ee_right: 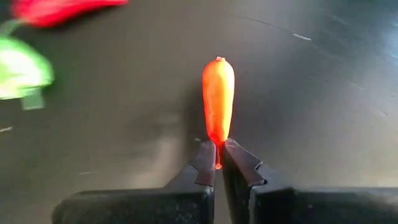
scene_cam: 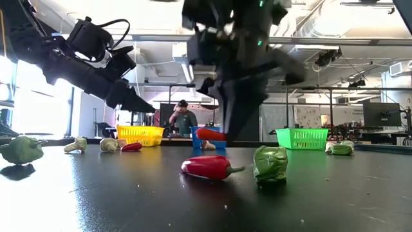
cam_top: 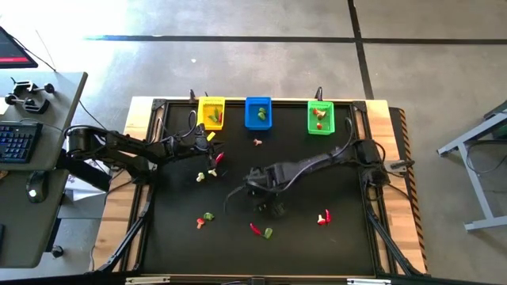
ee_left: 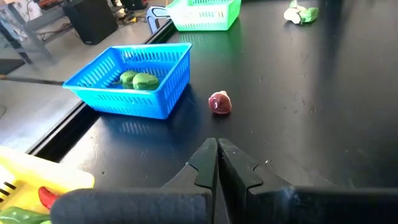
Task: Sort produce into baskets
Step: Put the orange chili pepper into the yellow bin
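My right pincer (ee_right: 217, 163) pinches an orange chilli (ee_right: 218, 109) above the tabletop (cam_top: 317, 245); my left pincer (ee_left: 217, 163), closed and empty, hovers at half past ten.

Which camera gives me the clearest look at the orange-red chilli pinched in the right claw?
The right wrist view: the chilli fills the middle, its end pinched in the right claw. The low view shows it partly, under the arm. In the high view I cannot make it out beneath the arm. The left wrist view misses it.

Glossy black table (scene_cam: 129, 200); slotted plastic blue basket (ee_left: 134, 84)
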Controlling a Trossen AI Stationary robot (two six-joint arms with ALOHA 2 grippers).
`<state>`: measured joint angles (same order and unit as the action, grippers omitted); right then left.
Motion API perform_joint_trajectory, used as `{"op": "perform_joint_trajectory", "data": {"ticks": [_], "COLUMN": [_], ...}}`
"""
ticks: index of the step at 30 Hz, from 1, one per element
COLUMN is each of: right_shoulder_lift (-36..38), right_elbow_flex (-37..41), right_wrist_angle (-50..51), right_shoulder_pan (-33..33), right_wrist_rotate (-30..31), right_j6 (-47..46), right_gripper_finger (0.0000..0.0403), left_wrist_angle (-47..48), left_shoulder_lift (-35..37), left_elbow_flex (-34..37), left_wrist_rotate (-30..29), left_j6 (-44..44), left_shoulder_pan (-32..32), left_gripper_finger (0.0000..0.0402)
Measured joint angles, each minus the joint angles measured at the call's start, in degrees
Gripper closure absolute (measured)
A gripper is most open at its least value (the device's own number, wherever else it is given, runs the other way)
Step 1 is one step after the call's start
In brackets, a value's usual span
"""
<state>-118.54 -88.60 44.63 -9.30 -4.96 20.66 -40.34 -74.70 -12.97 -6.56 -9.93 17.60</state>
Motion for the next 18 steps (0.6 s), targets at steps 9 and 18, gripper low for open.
{"op": "perform_joint_trajectory", "data": {"ticks": [9, 18], "right_shoulder_lift": [5.05, 5.47], "right_elbow_flex": [12.19, 17.32], "right_wrist_angle": [-20.60, -40.37], "right_shoulder_pan": [9.40, 16.54], "right_wrist_rotate": [5.59, 7.31], "right_j6": [-6.74, -13.62], "right_gripper_finger": [0.0402, 0.0403], "left_wrist_angle": [0.12, 0.19], "left_shoulder_lift": [0.00, 0.00], "left_elbow_flex": [-0.47, -4.06], "left_wrist_rotate": [5.65, 9.85], "left_j6": [7.83, 14.55], "left_shoulder_pan": [0.01, -0.47], "left_gripper_finger": [0.0401, 0.0371]}}
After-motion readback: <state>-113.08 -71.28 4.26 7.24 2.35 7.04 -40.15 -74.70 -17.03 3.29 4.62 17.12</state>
